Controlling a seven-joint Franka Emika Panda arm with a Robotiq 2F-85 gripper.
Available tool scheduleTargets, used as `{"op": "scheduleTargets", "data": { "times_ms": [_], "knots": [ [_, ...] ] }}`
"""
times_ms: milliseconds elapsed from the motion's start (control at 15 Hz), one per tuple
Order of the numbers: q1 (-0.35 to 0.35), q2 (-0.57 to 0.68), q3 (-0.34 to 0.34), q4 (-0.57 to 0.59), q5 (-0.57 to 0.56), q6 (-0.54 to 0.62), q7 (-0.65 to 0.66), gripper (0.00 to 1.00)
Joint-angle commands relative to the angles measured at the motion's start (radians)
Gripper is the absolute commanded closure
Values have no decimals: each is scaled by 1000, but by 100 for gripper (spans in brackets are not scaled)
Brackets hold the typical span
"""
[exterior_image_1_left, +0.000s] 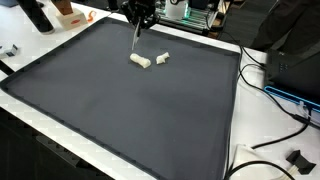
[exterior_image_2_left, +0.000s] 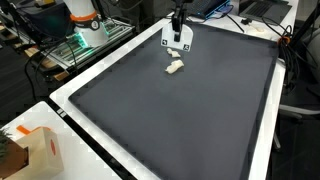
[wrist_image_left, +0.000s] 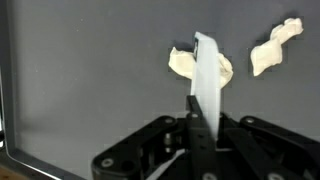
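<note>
My gripper (wrist_image_left: 205, 108) is shut on a thin white flat scraper (wrist_image_left: 208, 75) that sticks out past the fingertips. It hangs over the far part of a dark grey mat (exterior_image_1_left: 130, 110). The scraper (exterior_image_1_left: 136, 40) points down towards a crumpled white lump (exterior_image_1_left: 140, 61) lying on the mat. A second white lump (exterior_image_1_left: 162, 58) lies just beside it. In the wrist view the nearer lump (wrist_image_left: 182, 63) is partly hidden behind the scraper, and the other lump (wrist_image_left: 275, 45) lies apart at the upper right. In an exterior view the gripper (exterior_image_2_left: 177, 22) stands above one lump (exterior_image_2_left: 175, 68).
The mat lies on a white-edged table (exterior_image_1_left: 235, 140). Cables (exterior_image_1_left: 275, 100) and a black part (exterior_image_1_left: 297, 158) lie off its side. An orange and white object (exterior_image_1_left: 68, 12) stands at a far corner. A cardboard box (exterior_image_2_left: 35, 150) sits beyond a near corner.
</note>
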Motion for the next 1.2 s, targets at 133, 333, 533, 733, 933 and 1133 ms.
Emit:
{"op": "scheduleTargets", "data": {
  "times_ms": [133,333,533,733,933,1133],
  "knots": [
    [-22,-134,12,-96,153,68,-158,99],
    [-20,-180,10,-115,221,74,-221,99],
    [-16,-221,7,-130,283,67,-277,99],
    [-11,-251,2,-139,343,57,-331,99],
    [-16,-224,10,-107,337,50,-333,96],
    [-15,-232,9,-111,346,50,-348,96]
  ]
}}
